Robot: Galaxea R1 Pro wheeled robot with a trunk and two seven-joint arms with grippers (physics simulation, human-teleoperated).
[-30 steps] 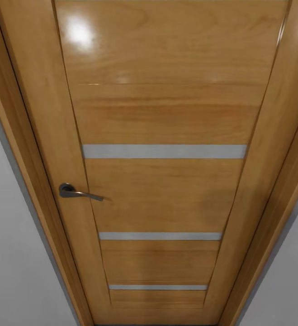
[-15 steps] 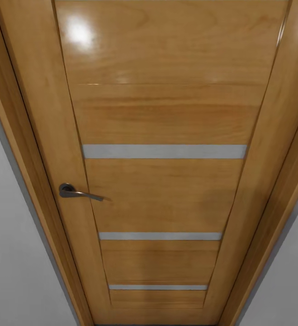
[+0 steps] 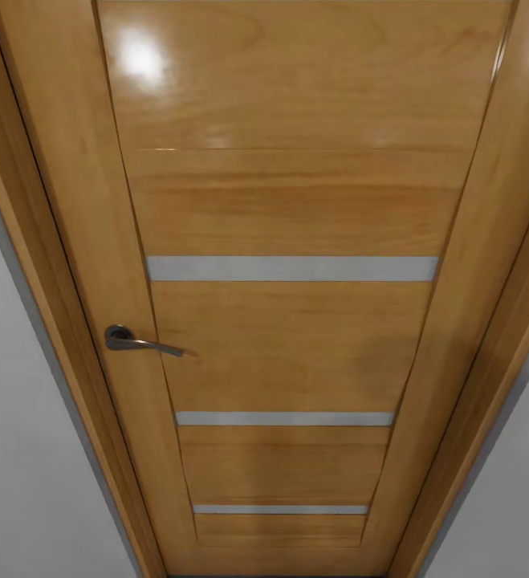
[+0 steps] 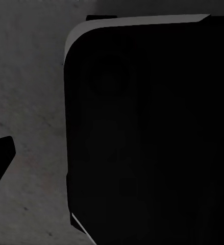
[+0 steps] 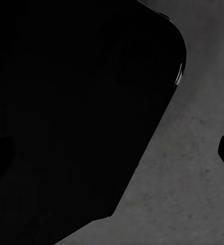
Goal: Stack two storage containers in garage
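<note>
Two rigid, light bins (by judgement) suit rim grips — wooden door (image 3: 288,321) ahead; gripper states: cannot tell

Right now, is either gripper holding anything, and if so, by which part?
It cannot be told. The head view faces an orange-brown wooden door with a dark metal lever handle; both wrist views are mostly black above grey speckled concrete floor.

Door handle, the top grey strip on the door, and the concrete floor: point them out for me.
Door handle (image 3: 140,343): head view, on the lever.
Top grey strip (image 3: 292,268): head view, at its middle.
Concrete floor (image 4: 30,92): left wrist view, a bare speckled patch.
</note>
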